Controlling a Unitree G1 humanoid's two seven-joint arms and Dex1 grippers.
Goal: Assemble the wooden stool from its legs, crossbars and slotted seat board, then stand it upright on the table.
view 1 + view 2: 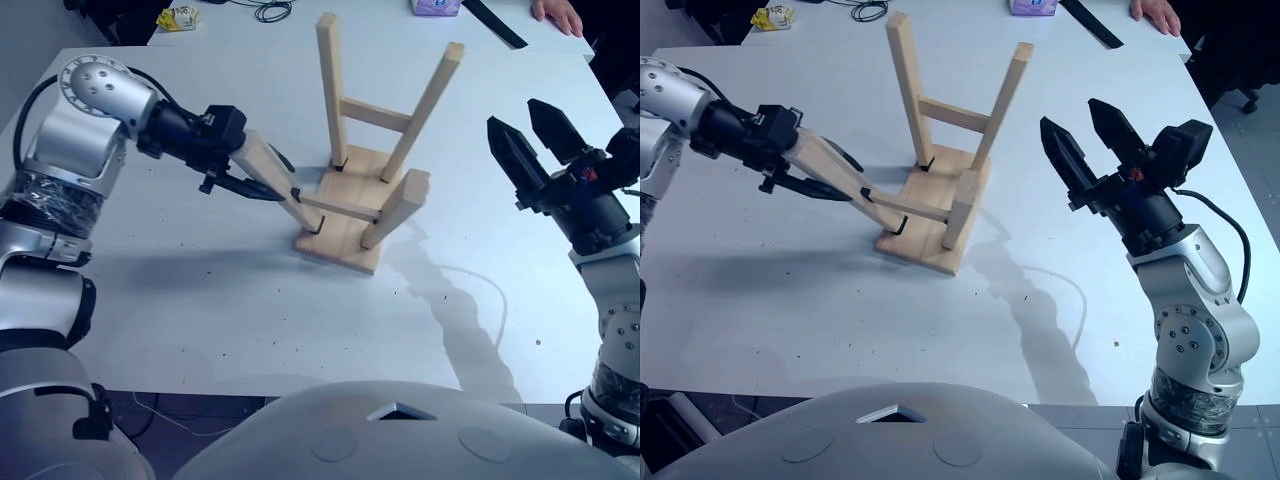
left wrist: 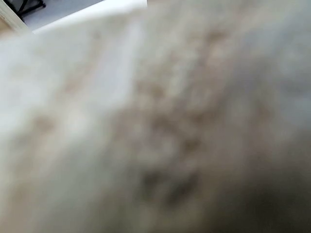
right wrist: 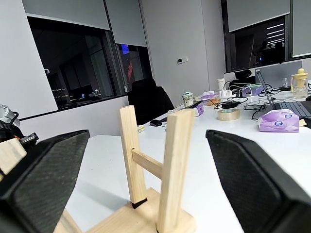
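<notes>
The stool (image 1: 362, 190) lies inverted near the middle of the table (image 1: 200, 300), with the seat board (image 1: 350, 250) flat on the surface and the legs pointing up. The two far legs (image 1: 332, 90) stand close to upright on the board. They are joined by the far crossbar (image 1: 375, 115).

The near pair is not upright. The held leg (image 1: 275, 175) has its long axis slanting from the left gripper (image 1: 235, 160) down and rightward to the board's near-left corner, where its foot touches the board. The near crossbar (image 1: 340, 207) links it to the free near leg (image 1: 397, 205), which tilts toward the camera. Whether either foot is seated in its slot cannot be determined.

The left gripper is clamped on the upper end of the held leg, so the left arm is the nearer one. Judgement: the coming move turns on swinging this axis upright over the corner slot.

The right gripper (image 1: 518, 118) hovers well apart to the stool's right, with its jaws spread wide and nothing between them. The free near leg lies on its side of the stool.

All parts are pale, square-section, unfinished wood with visible grain, and there are dark marks at the leg feet. The fingers (image 3: 48, 170) are black, wedge-shaped and have textured pads. The table is smooth and white.
</notes>
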